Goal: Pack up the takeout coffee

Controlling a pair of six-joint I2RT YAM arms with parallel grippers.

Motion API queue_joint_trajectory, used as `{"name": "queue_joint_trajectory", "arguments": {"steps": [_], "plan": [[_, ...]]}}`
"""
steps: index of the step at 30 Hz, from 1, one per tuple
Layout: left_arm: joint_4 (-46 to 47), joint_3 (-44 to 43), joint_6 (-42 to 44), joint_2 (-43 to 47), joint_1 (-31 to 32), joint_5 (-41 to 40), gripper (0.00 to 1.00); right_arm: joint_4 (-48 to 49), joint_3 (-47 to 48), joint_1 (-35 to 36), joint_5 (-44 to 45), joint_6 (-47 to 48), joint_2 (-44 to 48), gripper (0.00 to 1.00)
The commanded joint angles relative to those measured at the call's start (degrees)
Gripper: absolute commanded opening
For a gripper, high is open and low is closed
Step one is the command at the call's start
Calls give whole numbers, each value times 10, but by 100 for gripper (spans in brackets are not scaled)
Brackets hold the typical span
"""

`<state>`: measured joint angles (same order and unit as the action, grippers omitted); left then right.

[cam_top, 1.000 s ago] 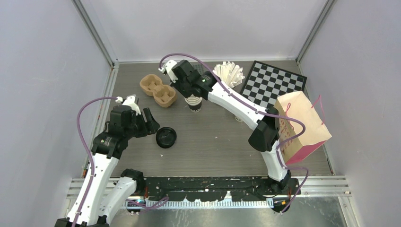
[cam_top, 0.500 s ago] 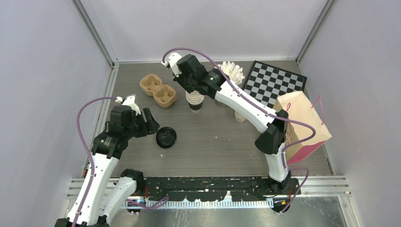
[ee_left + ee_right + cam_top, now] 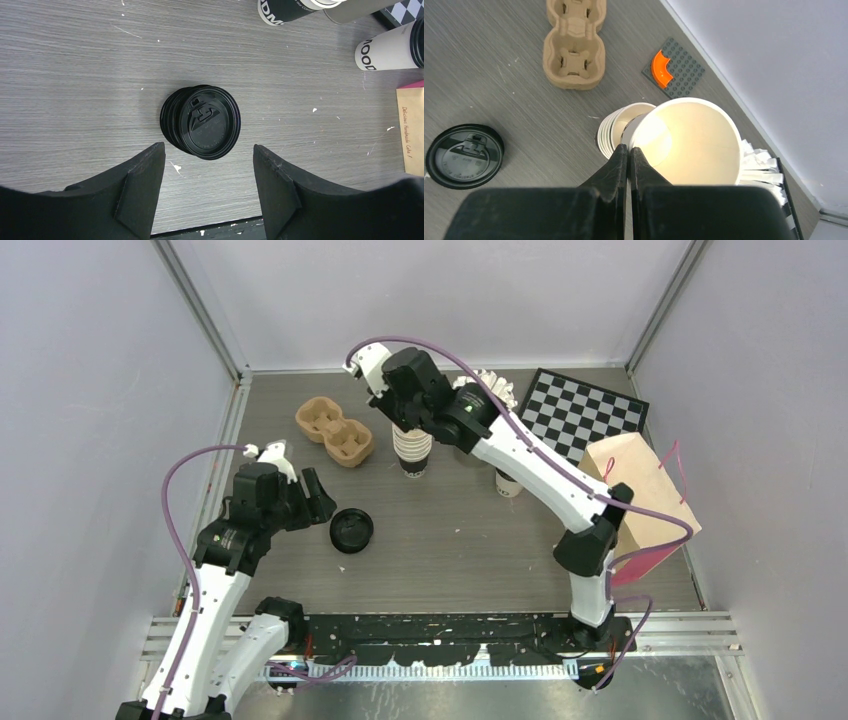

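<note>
Right tool (image 3: 629, 150) clenched on the rim of one lidless cup (image 3: 689, 140) at the top of the cup stack (image 3: 611, 132); left tool (image 3: 208, 150) released, hovering over the black lids (image 3: 200, 122). A lidded takeout coffee (image 3: 387, 47) stands on the bench (image 3: 75, 75) beneath the right forearm (image 3: 530, 465). Risk: the thin rim pinch slips, or the forearm topples the coffee.

Left gripper (image 3: 206, 150) has open table (image 3: 75, 75) all round the lid stack (image 3: 200, 121); carrier (image 3: 335, 430) at twelve o'clock, cup stack (image 3: 413, 456) at one, block farther reach.
</note>
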<state>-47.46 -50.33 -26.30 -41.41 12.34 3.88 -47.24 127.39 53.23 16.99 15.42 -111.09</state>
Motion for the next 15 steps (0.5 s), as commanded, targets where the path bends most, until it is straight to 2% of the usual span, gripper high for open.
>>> {"name": "queue_joint_trajectory", "arguments": {"steps": [1, 8, 15], "plan": [[8, -1, 5, -1, -2, -12, 66, 6, -2, 22, 25, 9, 79, 0], [6, 0, -2, -18, -2, -13, 66, 6, -99, 64, 61, -30, 161, 0], [0, 2, -27, -75, -2, -3, 63, 51, -301, 84, 72, -132, 279, 0]]}}
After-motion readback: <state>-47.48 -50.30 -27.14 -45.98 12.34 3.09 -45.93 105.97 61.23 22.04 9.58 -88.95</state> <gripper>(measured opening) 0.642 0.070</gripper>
